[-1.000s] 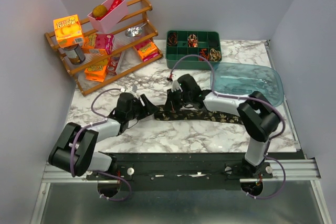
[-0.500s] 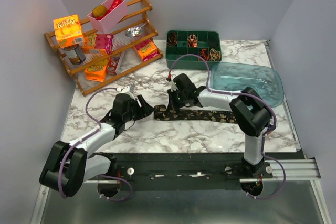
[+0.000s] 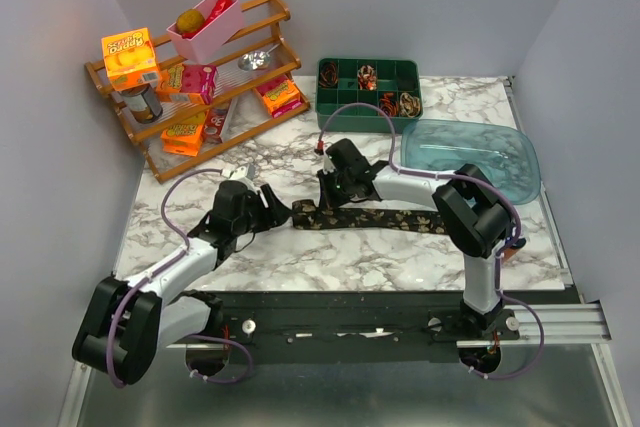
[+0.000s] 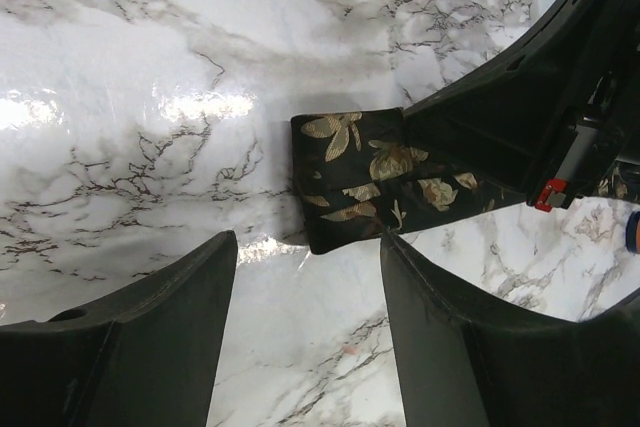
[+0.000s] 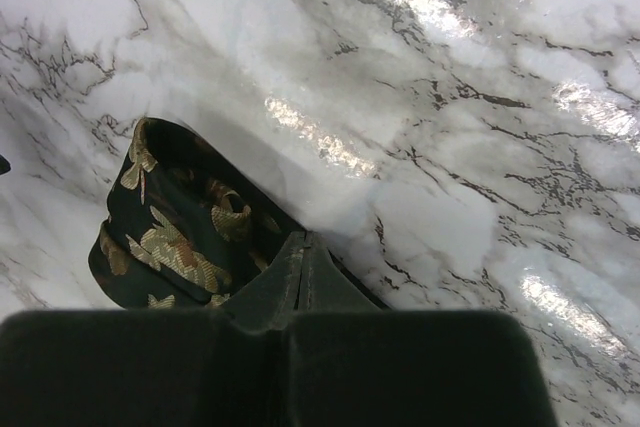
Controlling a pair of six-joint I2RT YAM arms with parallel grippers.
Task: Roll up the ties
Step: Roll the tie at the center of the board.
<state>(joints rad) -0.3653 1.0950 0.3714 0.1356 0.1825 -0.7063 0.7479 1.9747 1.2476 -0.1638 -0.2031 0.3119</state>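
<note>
One tie (image 3: 385,219), dark with a gold leaf pattern, lies flat across the marble table (image 3: 330,252); its left end (image 4: 355,182) looks folded over. My left gripper (image 3: 273,209) is open just left of that end, and its jaws (image 4: 308,247) hold only bare marble. My right gripper (image 3: 332,199) is shut, its joined tips (image 5: 303,244) resting on the tie (image 5: 170,222) a little in from the folded end. Several small rolled ties (image 3: 408,103) sit in the green tray (image 3: 345,119).
A wooden rack (image 3: 255,125) with boxes, a can and a pink bin stands at the back left. A clear teal tub (image 3: 470,152) lies upside down at the right, behind the tie. The right arm (image 4: 530,117) fills the upper right of the left wrist view.
My left arm has barely moved, keeping its open gripper near the tie's left end. The right gripper has shifted slightly left along the tie and stayed shut.
</note>
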